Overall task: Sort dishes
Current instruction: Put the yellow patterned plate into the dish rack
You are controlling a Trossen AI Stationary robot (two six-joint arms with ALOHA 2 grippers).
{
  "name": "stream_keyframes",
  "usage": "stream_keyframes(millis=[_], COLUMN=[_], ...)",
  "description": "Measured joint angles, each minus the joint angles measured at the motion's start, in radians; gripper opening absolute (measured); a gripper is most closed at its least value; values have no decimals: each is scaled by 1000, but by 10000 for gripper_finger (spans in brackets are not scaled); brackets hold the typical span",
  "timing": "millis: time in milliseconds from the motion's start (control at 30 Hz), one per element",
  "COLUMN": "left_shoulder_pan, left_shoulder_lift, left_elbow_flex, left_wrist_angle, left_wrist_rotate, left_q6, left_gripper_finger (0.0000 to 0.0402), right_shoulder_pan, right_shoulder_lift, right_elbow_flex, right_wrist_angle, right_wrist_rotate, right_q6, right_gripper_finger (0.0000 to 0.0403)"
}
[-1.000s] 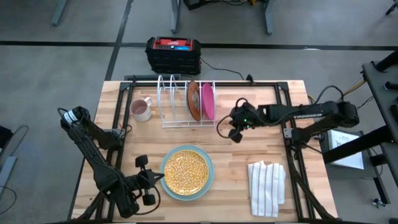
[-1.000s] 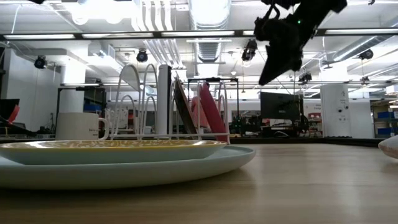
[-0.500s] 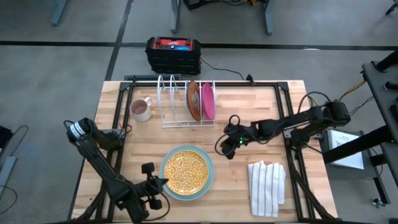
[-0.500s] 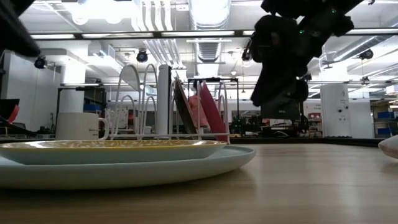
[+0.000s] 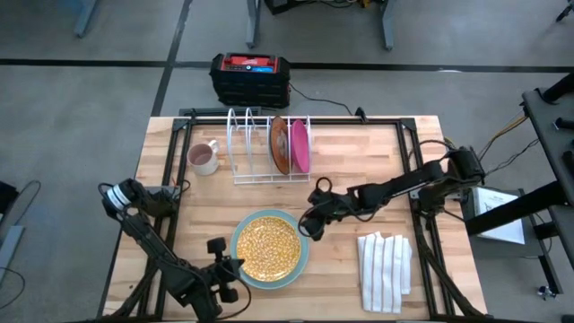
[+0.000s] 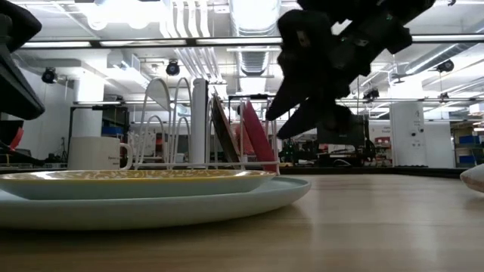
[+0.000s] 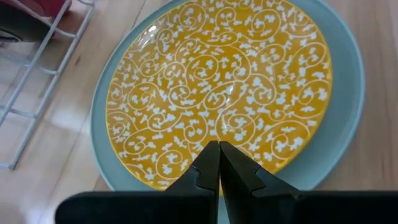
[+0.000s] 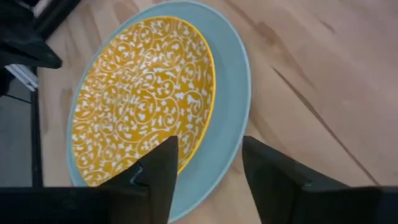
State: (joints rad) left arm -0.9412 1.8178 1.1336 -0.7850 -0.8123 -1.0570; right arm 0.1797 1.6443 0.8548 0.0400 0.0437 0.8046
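A round yellow plate with white swirl markings (image 5: 267, 245) lies flat, stacked on a slightly larger pale teal-blue round plate (image 5: 300, 256) near the table's front edge. An orange-brown plate (image 5: 280, 145) and a magenta-pink plate (image 5: 300, 146) stand on edge side by side, apparently just apart.

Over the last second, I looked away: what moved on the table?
The right gripper swung from beside the rack down to the stacked plates' rim and opened. The left gripper, shut, shifted slightly nearer them. Yellow plate, teal plate, racked plates, mug and cloth stayed.
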Motion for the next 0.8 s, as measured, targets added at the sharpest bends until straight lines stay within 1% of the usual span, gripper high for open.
stream_keyframes(millis=[200,367,600,800], left_shoulder_pan=[15,19,27,32], left_shoulder_lift=[18,37,54,75], left_elbow_flex=[0,-2,-3,-4], left_wrist_angle=[2,0,3,3], left_wrist_rotate=[-15,-15,-15,-13], left_q6=[-6,-26,-54,-61], left_gripper_finger=[0,0,0,0], right_shoulder_pan=[4,4,4,5], right_shoulder_lift=[92,142,180,189], right_elbow_flex=[64,109,141,140], right_wrist_angle=[1,-1,1,2], right_wrist_rotate=[0,-1,-17,-28], right_q6=[-17,-45,-70,-71], right_gripper_finger=[206,229,254,263])
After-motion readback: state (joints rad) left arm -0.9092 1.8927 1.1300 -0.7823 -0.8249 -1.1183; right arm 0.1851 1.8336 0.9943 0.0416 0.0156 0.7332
